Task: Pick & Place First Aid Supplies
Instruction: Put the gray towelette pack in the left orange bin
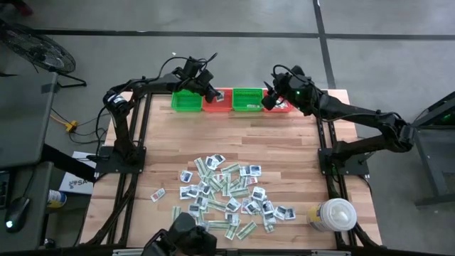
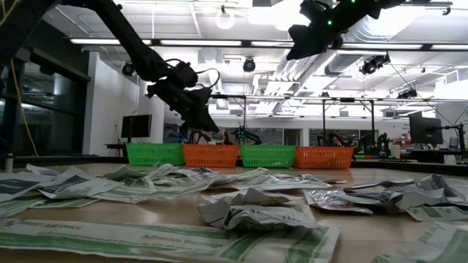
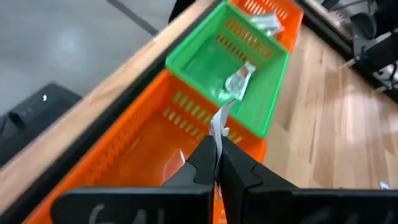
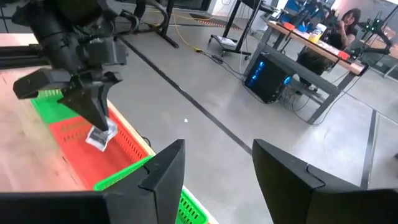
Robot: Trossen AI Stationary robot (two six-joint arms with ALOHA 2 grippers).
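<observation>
Many small white-grey packets and pale-green strips (image 1: pixel 227 195) lie scattered flat on the near half of the wooden table. Four small baskets stand in a row along the far edge, green (image 1: pixel 186 101), orange (image 1: pixel 217 101), green (image 1: pixel 247 99), orange (image 1: pixel 283 107). My left gripper (image 3: pixel 217 149) hangs over the left orange basket (image 3: pixel 143 149), shut on one small white packet (image 4: pixel 99 137). My right gripper (image 4: pixel 217 155) (image 2: pixel 314 33) is open and holds nothing, raised high over the right-hand baskets. A packet (image 3: pixel 239 81) lies in the green basket beyond. My left gripper pinches the small white packet by its upper edge between its two fingers. The fingers slant down from above toward the far edge. The packet is lifted clear above the orange basket's floor and sticks out past the fingertips.
A big white round lidded container (image 1: pixel 334 215) stands at the table's near right corner. The middle band of the table (image 1: pixel 234 135) between baskets and pile is bare wood. Beyond the far edge is open floor, with desks and a seated person (image 4: pixel 348 22) farther off.
</observation>
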